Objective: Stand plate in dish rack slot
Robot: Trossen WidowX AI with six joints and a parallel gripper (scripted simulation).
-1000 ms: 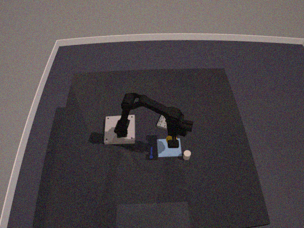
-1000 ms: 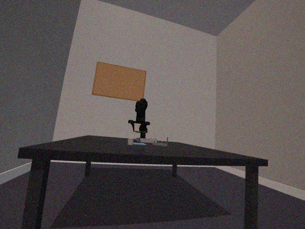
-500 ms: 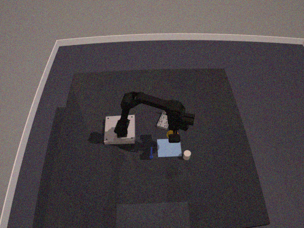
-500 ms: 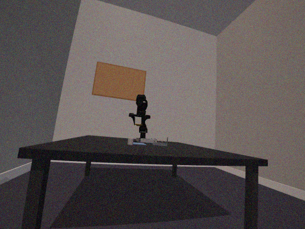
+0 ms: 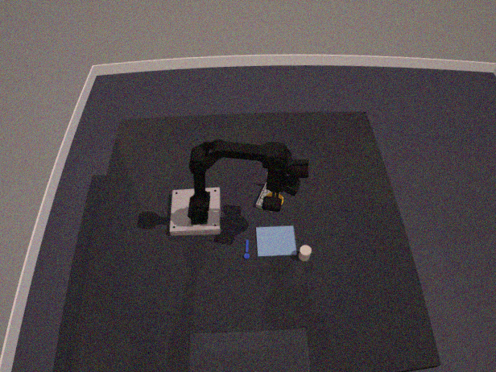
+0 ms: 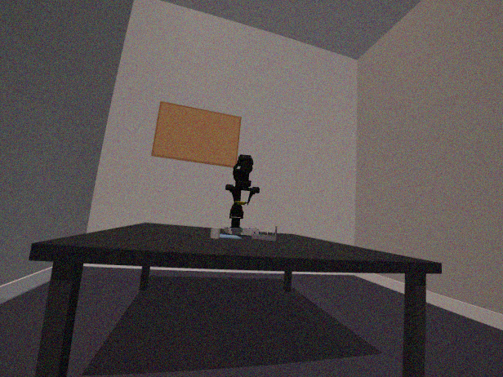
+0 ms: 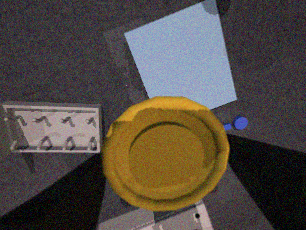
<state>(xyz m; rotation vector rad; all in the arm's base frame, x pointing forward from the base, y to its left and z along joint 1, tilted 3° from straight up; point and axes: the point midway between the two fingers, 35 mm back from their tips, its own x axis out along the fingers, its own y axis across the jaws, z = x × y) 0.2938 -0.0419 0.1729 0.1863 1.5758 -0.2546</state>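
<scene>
The yellow round plate (image 5: 281,200) (image 6: 240,202) (image 7: 167,162) is held roughly level, high above the table. My gripper (image 5: 276,197) (image 6: 241,201) (image 7: 163,150) is shut on the plate, with a dark finger at each side of its rim in the wrist view. The pale dish rack (image 5: 260,200) (image 6: 264,235) (image 7: 60,134) stands on the table, left of the plate in the wrist view, its rows of rails visible. In the top view the arm and plate hide part of the rack.
A light blue mat (image 5: 276,241) (image 7: 180,55) lies near the rack. A white cylinder (image 5: 304,254) (image 6: 215,232) stands by the mat's corner. A blue spoon-like object (image 5: 246,255) (image 7: 241,123) lies beside the mat. The arm stands on a white base (image 5: 177,201).
</scene>
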